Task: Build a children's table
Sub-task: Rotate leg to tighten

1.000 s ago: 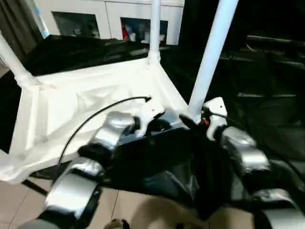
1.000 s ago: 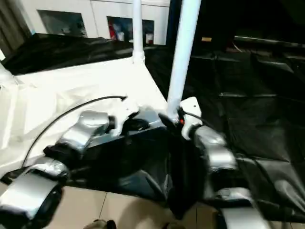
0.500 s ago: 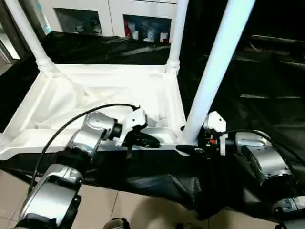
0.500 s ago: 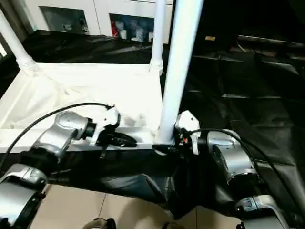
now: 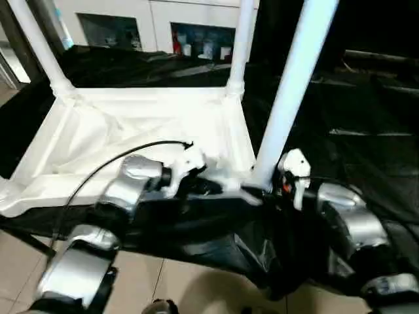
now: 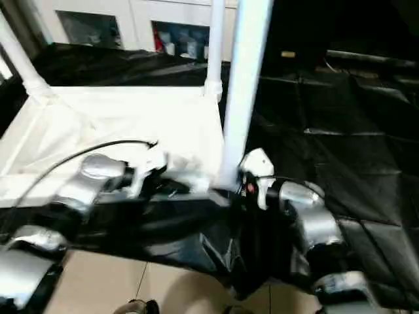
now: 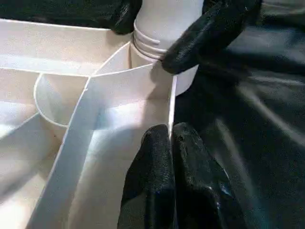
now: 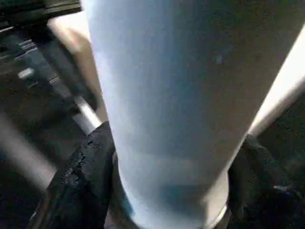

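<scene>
pinching the thin near rim of the upturned children's table (image 5: pixel 131 131), the left gripper (image 7: pixel 170 138) has its two black fingers pressed together on the white edge wall, just short of the near right corner socket. beside it at that corner, the right gripper (image 5: pixel 256 193) has a black finger (image 8: pixel 83 176) on either side of the base of the nearest leg (image 5: pixel 291 85), touching it low down where it enters the socket; the same grip shows in the left wrist view as a black fingertip against the ribbed collar of the leg. beyond the two grippers the tabletop lies underside up, its ribbed white inside facing the ceiling, with two more legs (image 5: pixel 239 39) standing upright from the far corners. under and around the table spreads a black sheet (image 5: pixel 366 118), covering the surface to the right of the right gripper and hanging in folds over the near edge below both silver forearms. farther back stands a white cabinet (image 5: pixel 150 19) with dark glazed doors.
</scene>
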{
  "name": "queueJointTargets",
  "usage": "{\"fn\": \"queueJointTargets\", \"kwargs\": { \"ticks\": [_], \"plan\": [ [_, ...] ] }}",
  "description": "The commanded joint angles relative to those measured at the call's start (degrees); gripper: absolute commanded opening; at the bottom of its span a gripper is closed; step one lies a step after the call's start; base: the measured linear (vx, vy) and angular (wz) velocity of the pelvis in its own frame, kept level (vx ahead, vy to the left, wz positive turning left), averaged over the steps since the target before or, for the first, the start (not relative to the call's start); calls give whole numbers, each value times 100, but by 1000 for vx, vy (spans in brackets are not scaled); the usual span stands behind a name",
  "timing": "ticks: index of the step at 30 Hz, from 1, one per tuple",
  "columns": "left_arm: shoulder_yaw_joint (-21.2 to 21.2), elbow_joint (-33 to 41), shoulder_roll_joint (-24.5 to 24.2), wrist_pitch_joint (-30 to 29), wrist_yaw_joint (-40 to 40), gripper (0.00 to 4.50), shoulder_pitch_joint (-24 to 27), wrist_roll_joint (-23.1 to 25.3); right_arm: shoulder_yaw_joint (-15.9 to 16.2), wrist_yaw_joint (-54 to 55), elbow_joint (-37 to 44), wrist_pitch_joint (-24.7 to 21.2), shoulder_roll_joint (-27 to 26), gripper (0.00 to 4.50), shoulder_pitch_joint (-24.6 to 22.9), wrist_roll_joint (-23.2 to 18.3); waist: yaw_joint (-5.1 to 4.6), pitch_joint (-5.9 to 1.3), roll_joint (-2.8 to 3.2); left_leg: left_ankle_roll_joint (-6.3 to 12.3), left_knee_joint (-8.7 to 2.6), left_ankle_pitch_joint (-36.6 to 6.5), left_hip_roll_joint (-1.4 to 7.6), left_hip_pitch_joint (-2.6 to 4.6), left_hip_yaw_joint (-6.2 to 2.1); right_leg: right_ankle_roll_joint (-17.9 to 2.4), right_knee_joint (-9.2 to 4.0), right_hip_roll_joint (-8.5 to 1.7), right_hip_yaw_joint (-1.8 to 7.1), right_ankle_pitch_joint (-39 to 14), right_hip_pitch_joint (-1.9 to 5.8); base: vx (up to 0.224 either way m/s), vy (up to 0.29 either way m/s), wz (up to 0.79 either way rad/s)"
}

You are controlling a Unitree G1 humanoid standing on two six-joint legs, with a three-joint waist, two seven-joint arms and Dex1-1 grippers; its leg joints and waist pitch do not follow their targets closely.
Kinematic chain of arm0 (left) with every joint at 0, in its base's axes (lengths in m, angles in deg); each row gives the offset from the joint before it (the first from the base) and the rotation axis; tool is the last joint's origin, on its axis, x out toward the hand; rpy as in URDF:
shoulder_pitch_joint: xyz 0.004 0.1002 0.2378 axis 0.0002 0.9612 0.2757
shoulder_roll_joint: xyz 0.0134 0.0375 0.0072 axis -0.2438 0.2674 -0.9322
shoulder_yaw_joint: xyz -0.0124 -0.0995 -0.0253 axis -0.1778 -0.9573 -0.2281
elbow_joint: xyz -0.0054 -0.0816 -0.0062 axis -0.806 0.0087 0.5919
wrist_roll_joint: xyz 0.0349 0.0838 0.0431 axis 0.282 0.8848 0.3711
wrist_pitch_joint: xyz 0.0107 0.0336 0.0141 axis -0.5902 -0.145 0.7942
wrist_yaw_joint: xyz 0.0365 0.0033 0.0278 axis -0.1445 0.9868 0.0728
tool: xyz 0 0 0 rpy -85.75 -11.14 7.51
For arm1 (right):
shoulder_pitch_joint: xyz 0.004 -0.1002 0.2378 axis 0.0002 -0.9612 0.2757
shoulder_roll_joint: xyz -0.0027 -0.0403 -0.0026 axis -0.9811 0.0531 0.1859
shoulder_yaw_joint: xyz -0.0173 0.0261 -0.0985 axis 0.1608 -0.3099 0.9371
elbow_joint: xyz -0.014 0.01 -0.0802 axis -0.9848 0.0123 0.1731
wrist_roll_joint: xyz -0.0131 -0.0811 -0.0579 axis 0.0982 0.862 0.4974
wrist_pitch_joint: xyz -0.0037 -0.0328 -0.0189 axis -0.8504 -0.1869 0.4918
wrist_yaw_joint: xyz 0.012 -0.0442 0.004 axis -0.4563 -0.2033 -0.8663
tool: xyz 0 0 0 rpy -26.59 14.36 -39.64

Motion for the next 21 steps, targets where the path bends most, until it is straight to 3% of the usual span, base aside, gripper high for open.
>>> {"fn": "queueJointTargets", "kwargs": {
  "ticks": [1,4,7,11,12,13,16,19,21],
  "plan": [
    [-117,-147,462,-207,1100,0,-150,48,192,987,-417,-230,-532,272,-156,306,-33,-276,-56,-50,-470,-1951,294,174,-222,-1109,-522,-355,219,-2223,96,0,0,0],
    [-122,-218,714,-305,1530,0,-196,83,18,1835,-641,-397,-859,272,-72,365,-76,-264,-55,-149,-496,-2233,282,199,-249,-970,-568,-349,207,-2507,69,0,0,0],
    [-23,-296,1077,-269,1740,0,-212,140,-147,2586,-934,-450,-1291,272,145,354,-118,-276,-13,-167,-521,-2300,272,201,-249,-908,-605,-340,206,-2445,63,0,0,0],
    [32,-304,1126,-245,1593,0,-218,183,134,2116,-835,-12,-1282,272,212,538,-135,-288,-6,-129,-528,-2322,272,190,-258,-901,-609,-338,208,-2220,80,0,0,0],
    [26,-300,1110,-247,1573,0,-218,185,148,2047,-816,36,-1264,307,211,544,-129,-301,-13,-92,-523,-2245,270,185,-249,-938,-591,-330,212,-2041,92,0,0,0],
    [45,-285,1054,-222,1464,0,-204,183,142,1868,-782,45,-1225,342,211,469,-121,-311,2,-44,-514,-2179,269,186,-240,-998,-579,-330,216,-1868,98,0,0,0],
    [90,-238,893,-165,1116,0,-161,151,142,1303,-657,51,-1053,344,212,274,-117,-334,-9,125,-487,-1877,265,147,-221,-1143,-527,-334,210,-1420,153,0,0,0],
    [113,-171,738,-112,747,0,-115,106,226,697,-524,47,-820,390,197,195,-97,-350,-26,298,-450,-1670,261,135,-207,-1240,-507,-339,202,-1264,186,0,0,0],
    [169,12,446,-44,21,0,-14,-5,425,-369,-271,17,-351,390,124,73,-84,-369,-42,465,-415,-1330,263,93,-197,-1361,-447,-335,186,-842,234,0,0,0]
  ]
}}
